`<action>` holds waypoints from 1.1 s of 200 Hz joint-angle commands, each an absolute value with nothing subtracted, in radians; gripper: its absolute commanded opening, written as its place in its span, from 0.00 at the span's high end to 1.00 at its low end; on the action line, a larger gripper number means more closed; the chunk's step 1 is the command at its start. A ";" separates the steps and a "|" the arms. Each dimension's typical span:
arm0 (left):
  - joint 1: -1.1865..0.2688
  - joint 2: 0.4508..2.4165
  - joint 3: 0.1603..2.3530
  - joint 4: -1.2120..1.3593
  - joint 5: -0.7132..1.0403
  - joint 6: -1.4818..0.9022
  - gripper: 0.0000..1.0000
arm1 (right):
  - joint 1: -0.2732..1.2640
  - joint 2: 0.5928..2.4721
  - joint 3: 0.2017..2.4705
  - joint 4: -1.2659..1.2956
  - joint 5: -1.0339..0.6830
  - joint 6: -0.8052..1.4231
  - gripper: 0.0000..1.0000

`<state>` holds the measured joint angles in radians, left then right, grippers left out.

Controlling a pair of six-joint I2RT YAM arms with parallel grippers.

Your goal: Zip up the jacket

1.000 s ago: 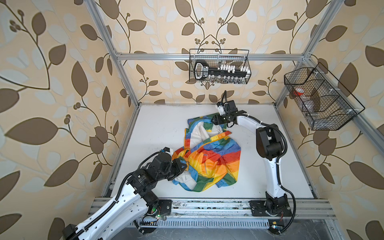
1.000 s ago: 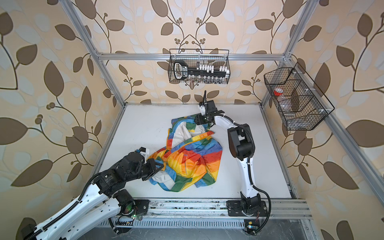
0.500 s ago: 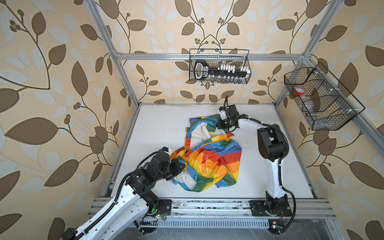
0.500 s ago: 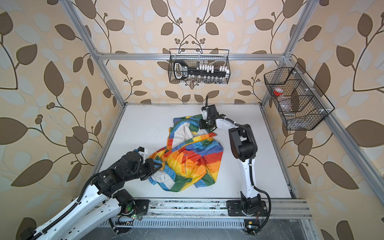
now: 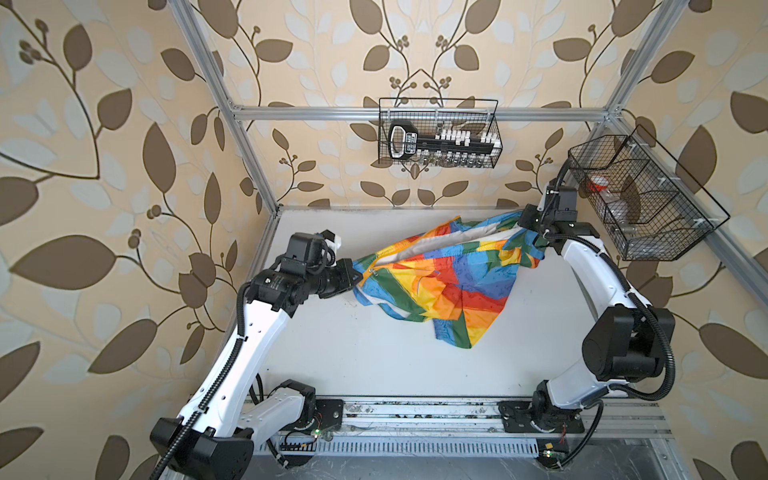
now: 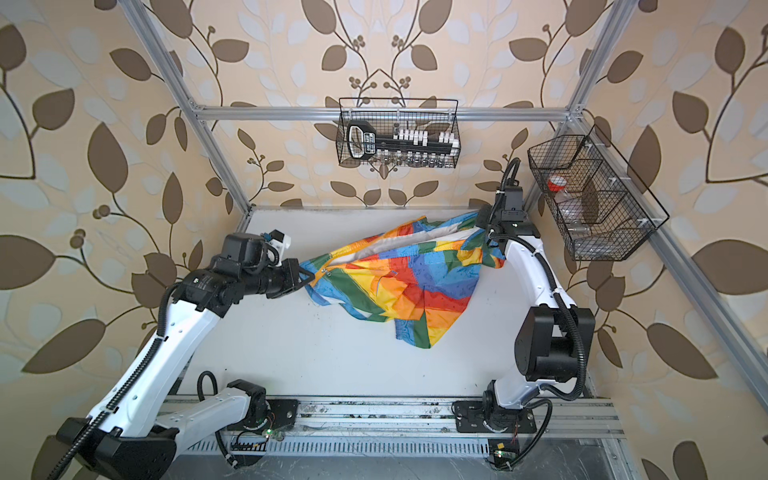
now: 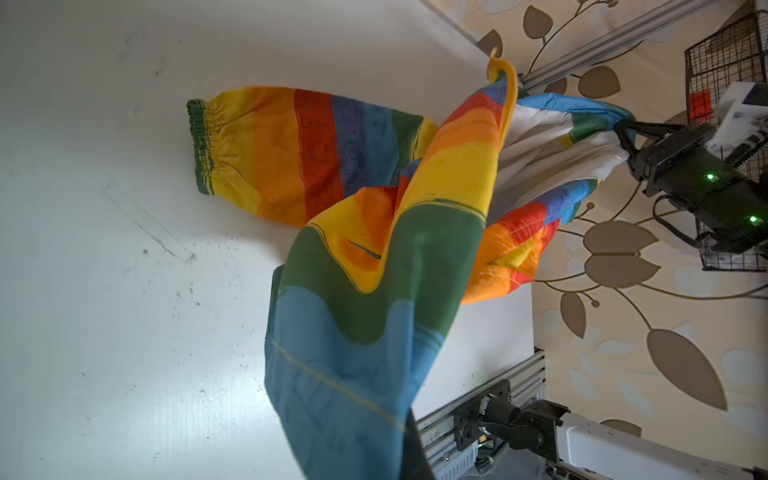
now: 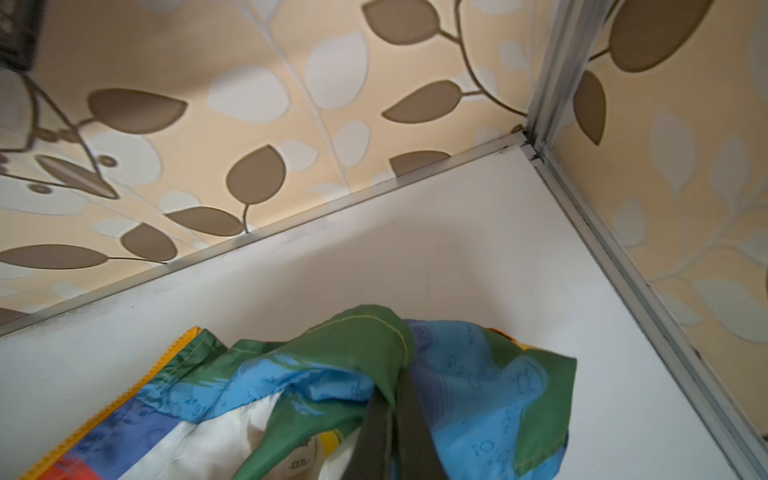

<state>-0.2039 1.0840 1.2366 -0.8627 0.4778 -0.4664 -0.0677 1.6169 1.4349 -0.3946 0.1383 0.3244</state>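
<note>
The rainbow-blocked jacket hangs stretched between both grippers, off-white lining showing along its upper edge; its lower part drapes on the white table. My left gripper is shut on the jacket's left blue-green end. At the back right my right gripper is shut on a green-blue fold. In the left wrist view a sleeve with a green cuff lies on the table and the orange-yellow zipper edge stands open.
A wire basket with tools hangs on the back wall. Another wire basket hangs on the right wall, close to the right wrist. Aluminium posts frame the table, and a rail runs along the front.
The right gripper shut on the jacket's far edge and swung toward the back right corner. The left gripper rose and moved back. The crumpled jacket got pulled out between them.
</note>
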 commanded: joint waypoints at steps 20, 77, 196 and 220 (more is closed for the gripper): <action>-0.117 1.097 1.362 -1.098 0.671 -0.273 1.00 | -0.081 1.564 1.390 -0.486 0.228 0.296 1.00; -0.105 1.262 1.155 -0.845 0.694 -0.369 1.00 | -0.089 1.839 1.588 -0.569 0.005 0.320 1.00; -0.129 1.238 0.782 -0.563 0.711 -0.556 1.00 | -0.066 1.505 1.137 -0.322 -0.120 0.435 0.47; -0.157 1.175 0.715 -0.532 0.736 -0.599 1.00 | -0.053 1.543 1.072 -0.296 -0.151 0.449 0.62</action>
<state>-0.1322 1.2423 0.7574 -0.5858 0.6792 -0.5419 -0.0662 1.4502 1.1694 -0.3180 -0.0952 0.4305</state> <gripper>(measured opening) 0.048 0.432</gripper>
